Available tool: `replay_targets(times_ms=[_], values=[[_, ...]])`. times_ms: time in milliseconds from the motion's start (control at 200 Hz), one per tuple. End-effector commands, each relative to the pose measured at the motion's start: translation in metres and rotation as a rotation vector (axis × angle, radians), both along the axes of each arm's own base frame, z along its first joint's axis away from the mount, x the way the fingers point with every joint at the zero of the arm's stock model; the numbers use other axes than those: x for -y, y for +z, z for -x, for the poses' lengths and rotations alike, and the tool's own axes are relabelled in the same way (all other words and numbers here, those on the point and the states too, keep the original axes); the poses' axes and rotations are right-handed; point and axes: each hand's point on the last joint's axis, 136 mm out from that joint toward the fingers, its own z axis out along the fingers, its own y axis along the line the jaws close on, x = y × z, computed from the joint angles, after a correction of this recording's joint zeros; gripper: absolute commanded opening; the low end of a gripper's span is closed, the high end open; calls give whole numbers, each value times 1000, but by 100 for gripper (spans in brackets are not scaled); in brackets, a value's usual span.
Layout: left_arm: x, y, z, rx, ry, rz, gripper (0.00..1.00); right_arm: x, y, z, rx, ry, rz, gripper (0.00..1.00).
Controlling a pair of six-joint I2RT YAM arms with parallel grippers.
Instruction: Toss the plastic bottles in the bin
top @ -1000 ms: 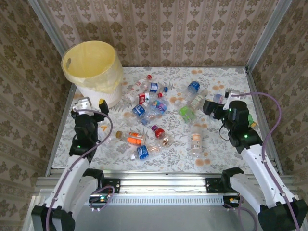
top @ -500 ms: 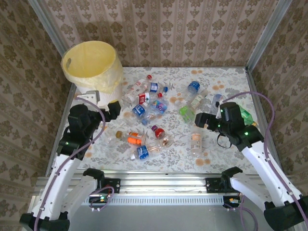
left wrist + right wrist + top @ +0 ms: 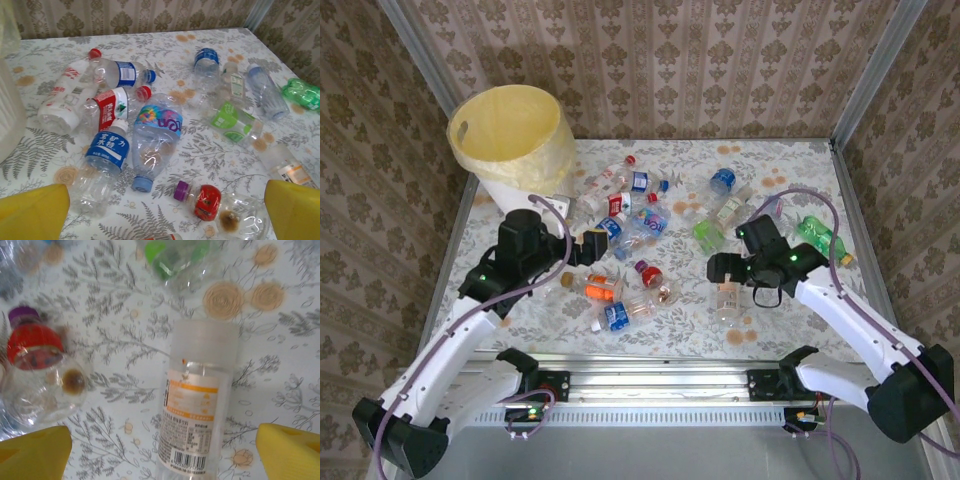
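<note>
Left claw [image 3: 588, 243] swung to bottle pile [image 3: 630, 225]; right claw [image 3: 722, 270] moved over orange-label bottle [image 3: 727, 298].

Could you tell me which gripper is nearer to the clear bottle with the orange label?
Right. The right gripper hangs just above the orange-label bottle; the left gripper is well to its left, over the bottle pile.

white arms [image 3: 448, 342] w/ blk joints, purple cables [image 3: 817, 192], yellow finger pads [image 3: 35, 211].
</note>
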Motion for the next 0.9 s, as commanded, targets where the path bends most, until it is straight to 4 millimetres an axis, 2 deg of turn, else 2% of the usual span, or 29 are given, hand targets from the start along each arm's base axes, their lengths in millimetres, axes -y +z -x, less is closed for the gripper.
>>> replay_targets(times_ms=[0,175,425,630,895], values=[[12,11,5,15,-48,52,100,7,-27,18,-95,-24,71,93],[19,17,9,-16,-69,101,100,4,-58,30,-158,-29,115,87],[24,29,5,-13,-76,131,100,3,-88,40,-204,-42,134,79],[30,21,-2,-34,-74,134,100,1,-104,44,-224,-49,134,74],[46,18,-10,-60,-98,161,100,-1,-114,44,-226,-46,131,57]])
